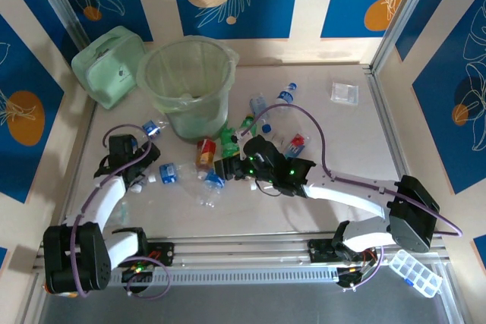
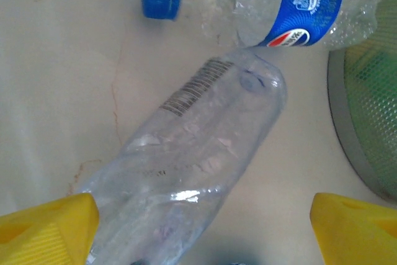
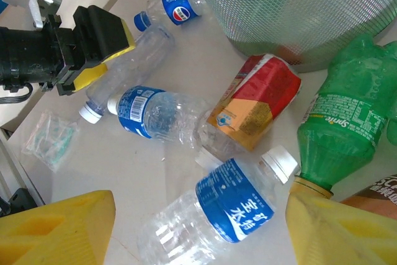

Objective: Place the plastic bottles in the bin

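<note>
The pale-green bin (image 1: pixel 186 81) stands at the back left, its mesh-patterned wall (image 3: pixel 298 4) close behind the bottles. Plastic bottles lie scattered in front of it. My left gripper (image 2: pixel 201 234) is open over a clear unlabelled bottle (image 2: pixel 198 159) that lies nearer its left finger. A Pepsi-labelled bottle (image 2: pixel 298 4) lies just beyond it. My right gripper (image 3: pixel 198 231) is open well above a clear bottle with a blue label (image 3: pixel 229 215). Near it lie a red and orange bottle (image 3: pixel 257 107), a green Sprite bottle (image 3: pixel 347 128) and another blue-labelled one (image 3: pixel 155 113).
A pale green boxy container (image 1: pixel 110 66) sits left of the bin. More bottles (image 1: pixel 287 95) lie to the bin's right, and a clear flat packet (image 1: pixel 344 92) lies at the back right. A small plastic bag (image 3: pixel 49 138) rests near the left arm. A compartment box (image 1: pixel 414 271) sits at the near right.
</note>
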